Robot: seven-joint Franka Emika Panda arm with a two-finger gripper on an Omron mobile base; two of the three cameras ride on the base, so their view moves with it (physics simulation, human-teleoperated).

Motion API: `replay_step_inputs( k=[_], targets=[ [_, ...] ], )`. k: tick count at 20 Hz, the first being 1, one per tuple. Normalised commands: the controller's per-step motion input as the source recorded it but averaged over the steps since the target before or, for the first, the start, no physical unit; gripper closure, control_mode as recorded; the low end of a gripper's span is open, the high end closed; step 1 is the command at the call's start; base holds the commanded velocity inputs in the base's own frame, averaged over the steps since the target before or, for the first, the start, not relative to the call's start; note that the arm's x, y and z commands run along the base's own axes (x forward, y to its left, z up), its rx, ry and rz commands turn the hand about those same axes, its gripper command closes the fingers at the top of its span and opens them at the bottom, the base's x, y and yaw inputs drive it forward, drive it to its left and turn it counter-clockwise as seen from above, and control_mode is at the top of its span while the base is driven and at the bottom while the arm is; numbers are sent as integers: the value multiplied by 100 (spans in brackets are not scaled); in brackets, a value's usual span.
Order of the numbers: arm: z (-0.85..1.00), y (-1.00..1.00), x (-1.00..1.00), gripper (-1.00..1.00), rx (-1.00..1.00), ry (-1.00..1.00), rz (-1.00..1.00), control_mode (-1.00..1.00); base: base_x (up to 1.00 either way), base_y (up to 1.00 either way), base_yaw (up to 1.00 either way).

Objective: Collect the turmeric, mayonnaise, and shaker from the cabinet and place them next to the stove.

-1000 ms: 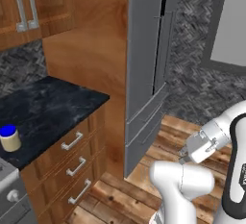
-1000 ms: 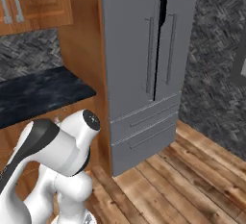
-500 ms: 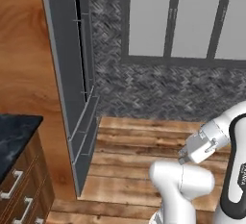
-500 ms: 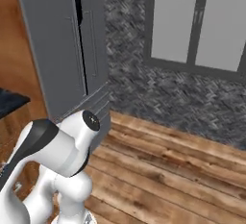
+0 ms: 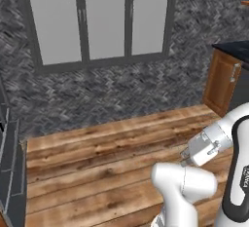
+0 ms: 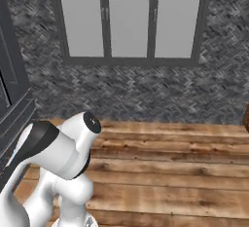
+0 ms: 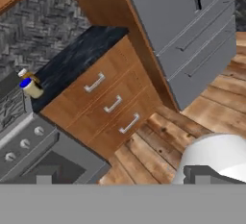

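Observation:
In the hand view the mayonnaise (image 7: 31, 88), a cream jar with a blue lid, stands on the dark counter (image 7: 81, 50) right beside the stove (image 7: 26, 143). The amber turmeric (image 7: 27, 76) stands just behind it, touching or nearly so. My gripper (image 7: 120, 179) is open, far from both jars, with nothing between its fingertips (image 7: 44, 178). In the left base view the folded arm's hand (image 5: 203, 146) hangs low over the wooden floor. The shaker and the cabinet are out of view.
A grey fridge (image 7: 192, 31) stands beside the wooden drawer unit (image 7: 113, 103). Both base views face a window wall (image 5: 99, 19) over plank floor (image 5: 112, 148). A wooden cupboard with a dark top (image 5: 224, 77) is at the right; the fridge edge (image 6: 12, 99) is at the left.
The whole picture has swung in both base views, from the counter and fridge to the window wall: the base has turned. The arm keeps its folded pose and the gripper stays open.

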Motion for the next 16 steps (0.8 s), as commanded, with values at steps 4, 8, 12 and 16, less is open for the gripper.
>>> replay_step_inputs(
  k=[4, 8, 12, 16],
  targets=[
    [0, 0, 0, -100, 0, 0, 0, 100, 33, -45, -62],
    [0, 0, 0, -100, 0, 0, 0, 100, 53, -20, -58],
    [0, 0, 0, -100, 0, 0, 0, 100, 75, 3, -53],
    [0, 0, 0, -100, 0, 0, 0, 100, 91, 18, -47]
  ],
)
